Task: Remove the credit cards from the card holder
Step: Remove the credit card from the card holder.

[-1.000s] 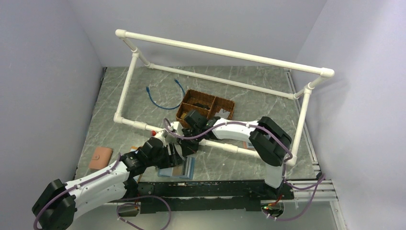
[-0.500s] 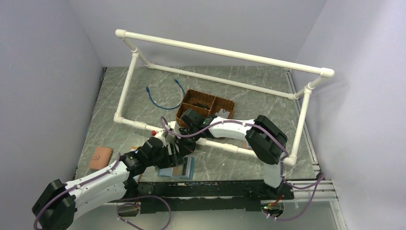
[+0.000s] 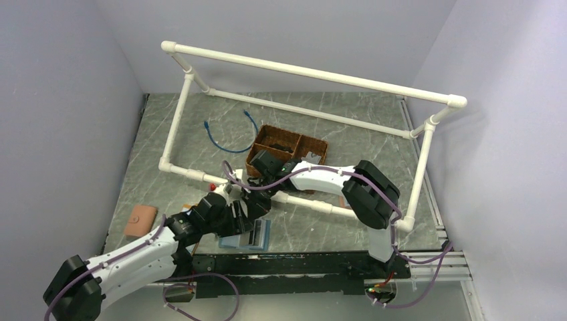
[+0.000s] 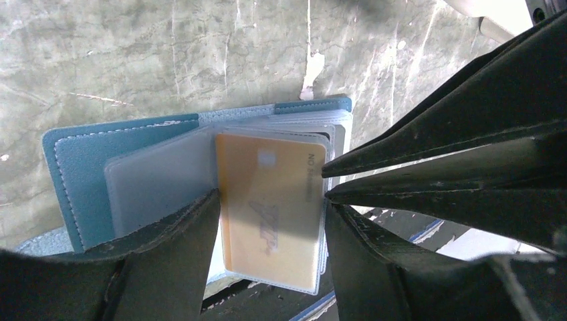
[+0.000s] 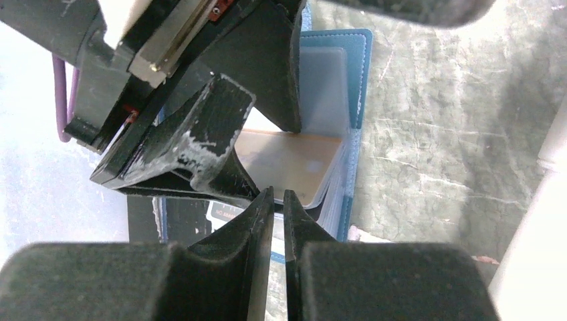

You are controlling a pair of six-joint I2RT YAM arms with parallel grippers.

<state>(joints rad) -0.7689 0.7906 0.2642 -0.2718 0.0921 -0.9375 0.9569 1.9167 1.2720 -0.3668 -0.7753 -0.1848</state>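
The slate-blue card holder [image 4: 87, 160] lies open on the table near the front edge, its clear sleeves fanned out; it also shows in the top view [image 3: 259, 234] and the right wrist view [image 5: 358, 87]. The top sleeve holds an orange-gold card [image 4: 271, 200]. My left gripper [image 4: 269, 200] is open, one finger on each side of that card. My right gripper [image 5: 277, 194] has its jaws almost closed, with nothing seen between them. Its tips are at the card's edge [image 5: 294, 157]. No dark grey card shows clearly in the sleeves.
A dark flat piece with a white label [image 5: 224, 212] lies under my right fingers by the holder. A wicker basket [image 3: 287, 148], a blue cable [image 3: 227, 137] and a white pipe frame [image 3: 301, 70] stand behind. An orange-tan holder [image 3: 141, 219] lies at the left.
My right gripper has moved slightly left at the holder. My left gripper has shifted slightly over the holder, which stays in place.
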